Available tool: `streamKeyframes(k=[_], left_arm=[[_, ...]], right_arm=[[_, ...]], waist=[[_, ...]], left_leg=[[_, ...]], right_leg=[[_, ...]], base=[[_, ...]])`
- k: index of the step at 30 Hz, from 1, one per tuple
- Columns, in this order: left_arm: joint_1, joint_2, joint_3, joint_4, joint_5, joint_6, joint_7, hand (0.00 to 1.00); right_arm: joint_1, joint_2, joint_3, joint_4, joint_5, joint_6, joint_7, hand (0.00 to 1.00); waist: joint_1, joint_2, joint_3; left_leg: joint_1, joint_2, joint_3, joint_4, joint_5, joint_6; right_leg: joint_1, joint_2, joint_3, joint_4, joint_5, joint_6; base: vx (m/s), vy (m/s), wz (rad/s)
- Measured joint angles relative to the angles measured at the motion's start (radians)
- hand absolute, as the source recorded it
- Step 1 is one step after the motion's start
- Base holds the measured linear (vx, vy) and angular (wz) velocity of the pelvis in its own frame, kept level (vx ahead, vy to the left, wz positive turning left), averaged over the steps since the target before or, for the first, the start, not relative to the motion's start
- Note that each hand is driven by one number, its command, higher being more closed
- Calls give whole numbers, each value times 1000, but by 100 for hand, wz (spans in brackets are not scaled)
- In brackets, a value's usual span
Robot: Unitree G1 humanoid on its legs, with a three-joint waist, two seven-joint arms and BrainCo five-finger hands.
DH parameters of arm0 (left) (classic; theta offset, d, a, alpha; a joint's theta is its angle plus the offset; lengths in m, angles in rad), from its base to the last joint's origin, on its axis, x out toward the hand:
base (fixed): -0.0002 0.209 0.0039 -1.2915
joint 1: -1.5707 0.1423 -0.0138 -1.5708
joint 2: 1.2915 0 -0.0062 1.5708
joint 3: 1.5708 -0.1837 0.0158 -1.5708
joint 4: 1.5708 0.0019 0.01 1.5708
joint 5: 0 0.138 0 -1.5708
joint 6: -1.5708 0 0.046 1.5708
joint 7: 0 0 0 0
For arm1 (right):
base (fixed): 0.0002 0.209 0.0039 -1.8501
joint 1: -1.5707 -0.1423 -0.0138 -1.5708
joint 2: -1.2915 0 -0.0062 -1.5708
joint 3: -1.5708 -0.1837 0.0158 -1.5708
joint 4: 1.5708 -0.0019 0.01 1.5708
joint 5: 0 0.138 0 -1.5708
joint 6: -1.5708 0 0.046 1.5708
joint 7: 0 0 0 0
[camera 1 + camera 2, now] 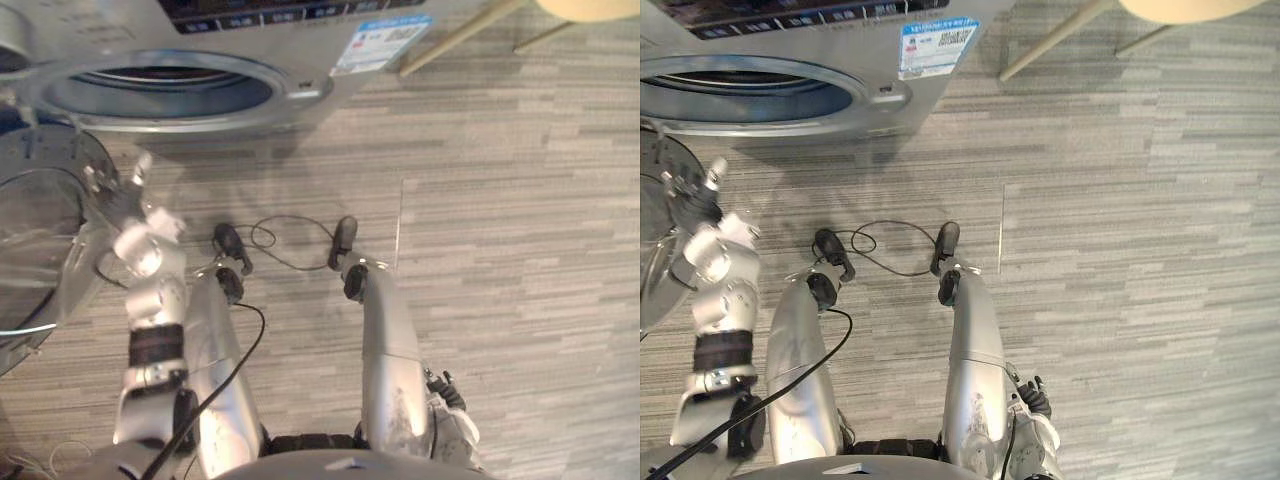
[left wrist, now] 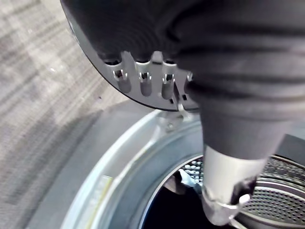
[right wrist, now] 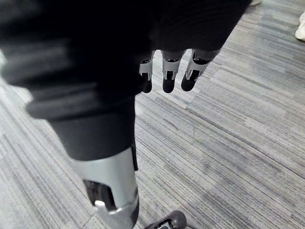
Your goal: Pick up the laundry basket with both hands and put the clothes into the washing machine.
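Down at the robot's right side, the right hand (image 3: 167,71) hangs above the floor (image 1: 500,230), its fingers loose, a little apart and pointing at the boards. Under and all around that hand the floor lies in narrow grey wood-grain planks of mixed light and dark tones, running side to side. A thin pale line (image 1: 399,220) crosses several planks ahead of the hand.

Ahead and to the left, the left hand (image 2: 143,82) is raised to the open door (image 1: 45,235) of the washing machine (image 1: 300,95), a round pane of clear glass in a silver rim swung out to the left of the opening (image 1: 160,92). The hand sits at the door's rim on the side nearest the opening; it is open, not clamped on that rim. Just past this hand, the left wrist view looks into the opening: a broad silver ring, then the perforated steel drum (image 2: 281,195) with dark space inside.

The washing machine itself stands beyond the left hand and well apart from the right one. Its silver-grey front faces the robot, with a dark control strip (image 1: 260,14) along the top and a blue-and-white label (image 1: 380,42) to the right of the opening. Farthest off, beyond the right hand and right of the machine, two pale wooden legs (image 1: 460,38) slant down to the floor beneath a cream round seat (image 1: 590,8).
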Motion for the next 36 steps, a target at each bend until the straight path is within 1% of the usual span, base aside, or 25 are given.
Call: streamKeyframes(k=[1,3,5,6,7,8,10,11,12,13,14,15,16,17,18,21,24,27,29,31,32,33,34,35,36], left_arm=[[30,-15,-17,1,5,0,-5,0],[83,-34,-61,32,24,1,-41,0],[133,-49,-93,108,54,3,-79,0],[152,-58,-94,163,68,5,-95,0],[190,-69,-94,259,91,17,-123,0],[198,-71,-94,277,100,22,-130,0],[265,-88,-89,432,124,48,-177,0],[282,-94,-87,468,132,53,-189,0],[311,-104,-85,539,141,64,-213,0],[337,-115,-61,597,142,71,-245,0],[344,-118,-43,624,144,72,-260,0],[364,-120,1,679,157,74,-283,0],[374,-120,27,705,162,75,-288,0],[396,-120,69,751,186,83,-301,0],[418,-119,96,790,223,97,-307,0],[440,-112,126,821,300,120,-332,0],[436,-109,119,828,309,121,-349,0],[425,-83,64,829,306,120,-367,0],[424,-67,45,829,305,120,-367,0],[432,-46,40,828,294,120,-365,0],[442,-46,40,828,286,120,-365,0],[446,-41,40,822,273,120,-365,0],[457,-47,43,821,256,121,-365,0],[468,-60,62,813,242,118,-366,0],[469,-67,70,812,238,116,-365,0]], right_arm=[[3,-2,0,1,0,1,0,0],[10,-9,1,2,-1,1,0,0],[12,-15,1,15,-2,3,-2,0],[13,-16,1,28,-2,3,-2,0],[13,-16,2,49,-3,8,-3,0],[13,-16,2,51,-4,8,-3,0],[15,-17,0,81,-42,21,-5,0],[18,-17,-1,87,-42,26,-6,0],[30,-16,-3,100,-52,31,-6,0],[43,-14,-15,111,-78,39,-6,0],[48,-13,-28,118,-82,42,-6,0],[59,-5,-54,127,-90,51,-5,0],[62,-3,-63,129,-98,51,-5,0],[63,0,-85,136,-120,55,-2,0],[64,1,-111,143,-124,64,2,0],[60,4,-171,172,-165,84,6,0],[40,0,-218,236,-203,92,20,0],[26,-6,-212,279,-240,109,46,0],[19,-7,-205,291,-258,113,46,0],[8,-8,-189,314,-274,112,47,0],[7,-9,-181,314,-275,111,47,0],[8,-8,-172,314,-276,111,47,0],[10,-14,-171,314,-277,111,47,0],[14,-20,-156,311,-277,110,46,0],[13,-20,-151,307,-285,109,46,0]], waist=[[2,0,0],[12,0,-1],[17,0,-12],[17,-1,-28],[18,1,-56],[18,0,-61],[22,2,-106],[22,6,-120],[24,13,-144],[24,26,-179],[23,31,-202],[25,36,-247],[25,37,-268],[25,42,-300],[24,50,-333],[22,65,-393],[11,65,-419],[-3,61,-425],[-3,61,-425],[3,66,-420],[6,70,-414],[8,64,-409],[11,62,-402],[12,65,-400],[18,53,-398]], left_leg=[[27,-8,-2,-17,6,-6],[101,-21,-5,-51,14,-13],[193,-37,0,-100,26,-16],[229,-44,4,-124,32,-17],[290,-57,11,-169,40,-18],[303,-59,13,-178,43,-20],[423,-77,32,-259,62,-27],[450,-80,33,-280,68,-30],[512,-93,35,-330,80,-34],[565,-100,39,-384,99,-36],[587,-107,37,-414,110,-36],[645,-120,43,-479,132,-38],[675,-127,49,-509,141,-41],[742,-137,66,-569,163,-37],[797,-142,85,-608,169,-42],[902,-144,111,-654,166,-51],[946,-145,107,-670,164,-58],[966,-135,89,-665,160,-65],[963,-119,86,-641,152,-76],[941,-59,82,-516,103,-94],[925,-44,77,-462,96,-91],[870,-16,49,-326,102,-71],[820,0,2,-201,127,-16],[794,1,-35,-133,156,19],[778,-2,-62,-90,171,10]], right_leg=[[28,-2,-6,-9,-4,1],[100,-3,-13,-28,-9,4],[187,-5,-15,-61,-11,8],[218,-5,-16,-79,-10,8],[274,-6,-19,-112,-6,13],[286,-6,-19,-119,-5,16],[397,-6,-30,-184,1,23],[425,-5,-37,-204,5,26],[489,-5,-46,-245,10,32],[551,-5,-68,-293,19,32],[576,-5,-79,-318,23,35],[628,-4,-93,-365,33,42],[652,-3,-96,-388,37,46],[703,0,-99,-428,48,47],[747,6,-96,-462,59,50],[836,21,-84,-510,70,61],[881,32,-82,-533,70,62],[921,53,-86,-559,73,60],[933,70,-84,-571,74,55],[965,107,-68,-586,62,32],[971,115,-59,-584,54,32],[979,122,-47,-575,44,28],[985,125,-35,-556,30,25],[985,124,-25,-537,16,26],[986,124,-11,-526,10,24]], base=[[1,-119,29],[15,-86,19],[35,-64,16],[79,-62,10],[85,-48,8],[98,-46,6],[131,-43,5],[147,-41,14],[168,-47,25],[167,-40,33],[218,-42,30],[156,-15,17],[212,-15,-1],[199,-6,-17],[192,-2,-25],[165,-5,-20],[61,-13,-5],[37,-32,5],[-1,-61,0],[-20,-103,-17],[-65,-100,-24],[-84,-113,-28],[-99,-171,-33],[-64,-141,-32],[-41,-93,-28]])
